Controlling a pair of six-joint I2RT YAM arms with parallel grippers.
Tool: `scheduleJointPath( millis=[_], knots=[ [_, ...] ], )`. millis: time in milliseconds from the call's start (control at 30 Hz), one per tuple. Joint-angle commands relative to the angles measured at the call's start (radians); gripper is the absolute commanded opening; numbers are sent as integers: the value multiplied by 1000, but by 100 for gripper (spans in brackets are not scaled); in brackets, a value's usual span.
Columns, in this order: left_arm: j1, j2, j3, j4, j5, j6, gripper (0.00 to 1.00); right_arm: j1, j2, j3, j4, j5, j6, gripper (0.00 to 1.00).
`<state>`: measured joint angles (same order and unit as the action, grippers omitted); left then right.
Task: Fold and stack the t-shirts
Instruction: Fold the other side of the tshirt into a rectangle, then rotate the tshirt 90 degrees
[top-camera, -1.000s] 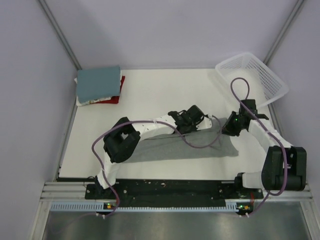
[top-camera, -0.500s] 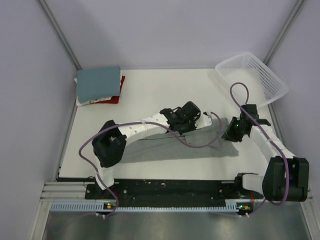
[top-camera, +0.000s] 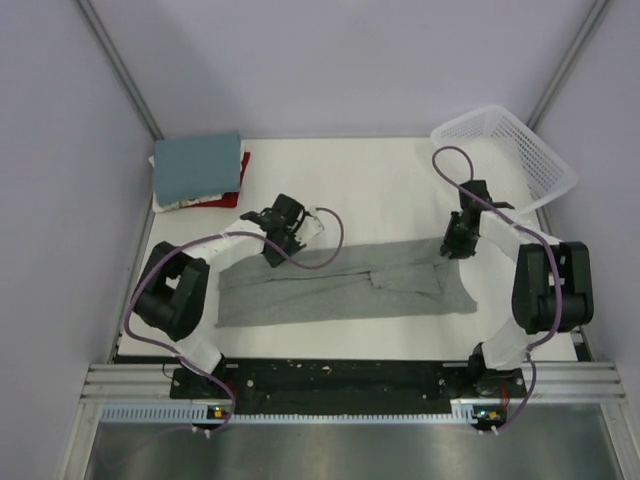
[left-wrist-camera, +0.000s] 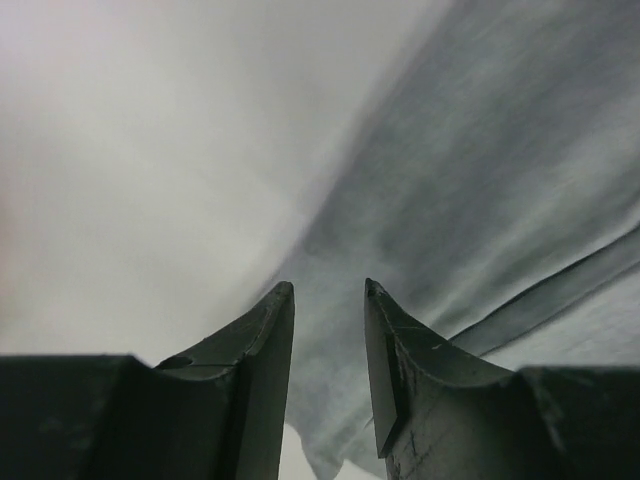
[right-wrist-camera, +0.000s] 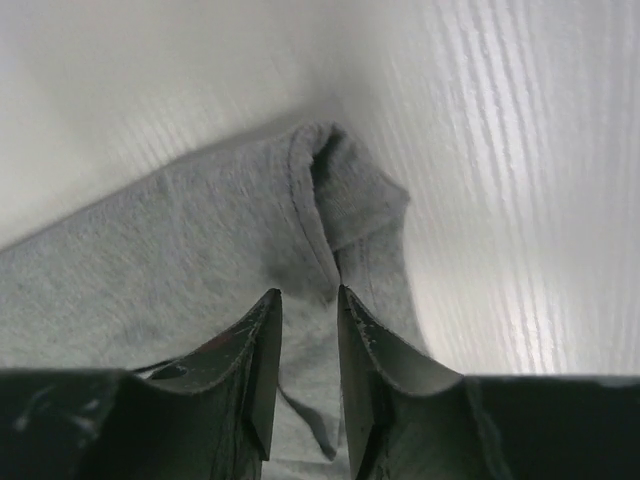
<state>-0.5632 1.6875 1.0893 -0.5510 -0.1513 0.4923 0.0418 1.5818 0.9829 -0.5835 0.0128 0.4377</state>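
Observation:
The heather-grey t-shirt (top-camera: 340, 290) lies flat as a long folded strip across the near half of the table. My left gripper (top-camera: 272, 255) hovers over its far left corner, jaws open, with grey cloth (left-wrist-camera: 480, 180) under the fingertips (left-wrist-camera: 328, 288) and nothing between them. My right gripper (top-camera: 452, 248) stands over the far right corner, where a folded hem (right-wrist-camera: 330, 170) bunches. Its jaws (right-wrist-camera: 310, 292) are also open and empty. A stack of folded t-shirts sits at the back left: teal-blue (top-camera: 197, 165) on top, whitish (top-camera: 175, 203) and red (top-camera: 232, 190) under it.
A white plastic lattice basket (top-camera: 505, 155) rests tilted at the back right corner. The white table (top-camera: 350, 180) is bounded by grey walls on three sides. Purple cables loop over both arms.
The left gripper has swung left from the shirt's middle to its far left corner. The right gripper is still over the far right corner. The shirt lies as it did before.

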Motion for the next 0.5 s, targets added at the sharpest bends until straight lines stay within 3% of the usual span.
scheduleJointPath(
  millis=[0, 167, 333, 467],
  knots=[
    [132, -100, -52, 5, -31, 11, 39, 43, 116, 83, 31, 44, -24, 24],
    [305, -155, -109, 17, -24, 38, 38, 59, 251, 172, 27, 41, -54, 3],
    [431, -184, -153, 22, -27, 68, 38, 96, 395, 371, -1, 33, -86, 1],
    [502, -225, -189, 11, -16, 78, 37, 157, 568, 638, -82, 18, -126, 1]
  ],
)
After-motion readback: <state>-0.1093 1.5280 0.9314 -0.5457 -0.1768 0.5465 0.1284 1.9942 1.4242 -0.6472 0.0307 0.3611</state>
